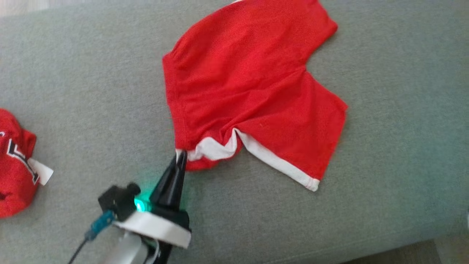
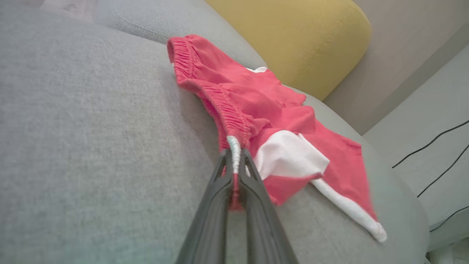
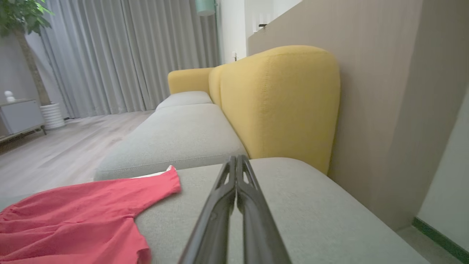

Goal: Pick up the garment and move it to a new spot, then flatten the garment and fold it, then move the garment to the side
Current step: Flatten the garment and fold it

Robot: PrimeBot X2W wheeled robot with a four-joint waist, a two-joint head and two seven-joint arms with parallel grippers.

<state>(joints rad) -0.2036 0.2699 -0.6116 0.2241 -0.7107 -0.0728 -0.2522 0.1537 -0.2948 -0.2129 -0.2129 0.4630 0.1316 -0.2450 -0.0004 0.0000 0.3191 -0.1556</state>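
Observation:
A pair of red shorts [image 1: 242,91] with white side trim lies spread on the grey sofa seat [image 1: 91,91]. My left gripper [image 1: 181,156] is shut on the near corner of the waistband, where the white trim bunches up. The left wrist view shows its fingers [image 2: 223,176] pinching the elastic edge of the shorts [image 2: 271,121], which crumple away beyond them. My right gripper [image 3: 236,161] is shut on nothing and hovers above the seat, with a leg of the shorts [image 3: 84,209] to its lower left.
A second red garment [image 1: 14,165] with black and white lettering sits at the seat's left edge. A yellow backrest [image 3: 278,102] rises behind the seat. The seat's front edge and the floor [image 1: 421,253] lie at the lower right.

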